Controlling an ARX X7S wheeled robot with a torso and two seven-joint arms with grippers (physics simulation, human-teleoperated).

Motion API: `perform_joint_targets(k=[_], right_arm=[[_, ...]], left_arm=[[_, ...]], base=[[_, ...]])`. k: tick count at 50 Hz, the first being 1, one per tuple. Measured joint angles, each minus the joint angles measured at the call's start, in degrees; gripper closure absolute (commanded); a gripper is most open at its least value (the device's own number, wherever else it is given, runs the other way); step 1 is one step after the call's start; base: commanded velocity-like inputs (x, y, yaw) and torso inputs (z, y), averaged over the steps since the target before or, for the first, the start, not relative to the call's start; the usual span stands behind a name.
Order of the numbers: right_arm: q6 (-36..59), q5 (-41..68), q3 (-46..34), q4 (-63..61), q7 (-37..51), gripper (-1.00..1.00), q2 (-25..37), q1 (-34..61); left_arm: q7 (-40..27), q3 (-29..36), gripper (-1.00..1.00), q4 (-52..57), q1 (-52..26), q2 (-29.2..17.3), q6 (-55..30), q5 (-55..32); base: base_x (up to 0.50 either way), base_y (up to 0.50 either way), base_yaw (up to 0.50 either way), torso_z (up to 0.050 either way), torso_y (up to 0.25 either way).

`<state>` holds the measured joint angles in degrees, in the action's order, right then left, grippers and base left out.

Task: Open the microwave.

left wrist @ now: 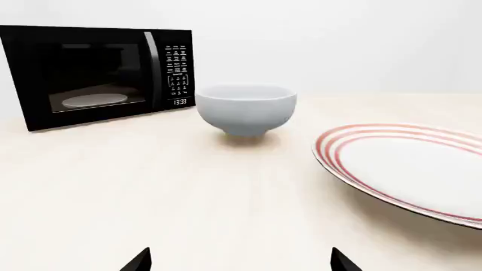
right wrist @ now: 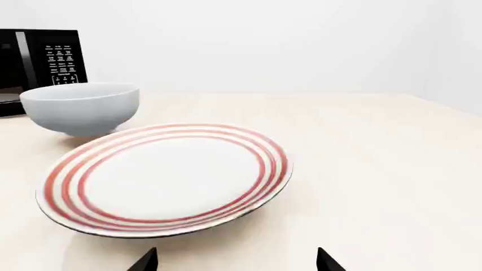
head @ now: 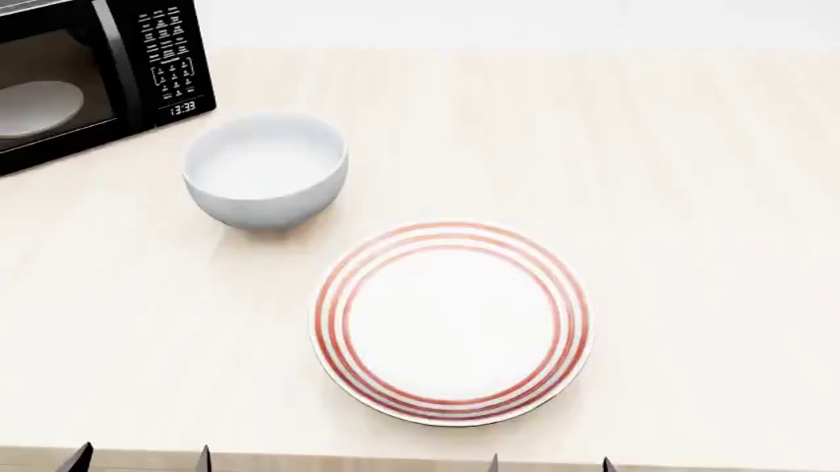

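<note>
Far left, the microwave (head: 92,79) sits at the back corner of the pale table (head: 709,197), door shut – the head view cuts off most of it, and the clock is too small for me to trust. Just beside it is a grey bowl (head: 267,169), then a red-ringed plate (head: 450,323) nearer the front edge. Only 2 dark fingertips show per gripper – left gripper (left wrist: 239,261) and right gripper (right wrist: 235,259) both spread apart, holding nothing.
</note>
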<state>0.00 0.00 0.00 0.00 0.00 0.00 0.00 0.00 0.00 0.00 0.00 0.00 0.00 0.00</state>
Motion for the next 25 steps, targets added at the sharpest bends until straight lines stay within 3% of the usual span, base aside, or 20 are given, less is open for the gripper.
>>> perform_joint_targets(k=[14,25], right_arm=[[1.3,-0.8,-2.8,-8.1,3.1,-1.00,1.9,-3.6],[1.1,-1.4,-5.0,-12.5,5.0,-1.00,3.3,-5.7]], left_arm=[[-0.2,1.8,-1.00,4.8,3.2,-2.1,-0.4,-1.9],[-0.8,3.3,-1.00,7.2,5.2,-3.4,-0.3,-3.1]], base=[[0.00,0.02,0.00,0.000,0.000],[0.06,0.38,0.00,0.000,0.000]])
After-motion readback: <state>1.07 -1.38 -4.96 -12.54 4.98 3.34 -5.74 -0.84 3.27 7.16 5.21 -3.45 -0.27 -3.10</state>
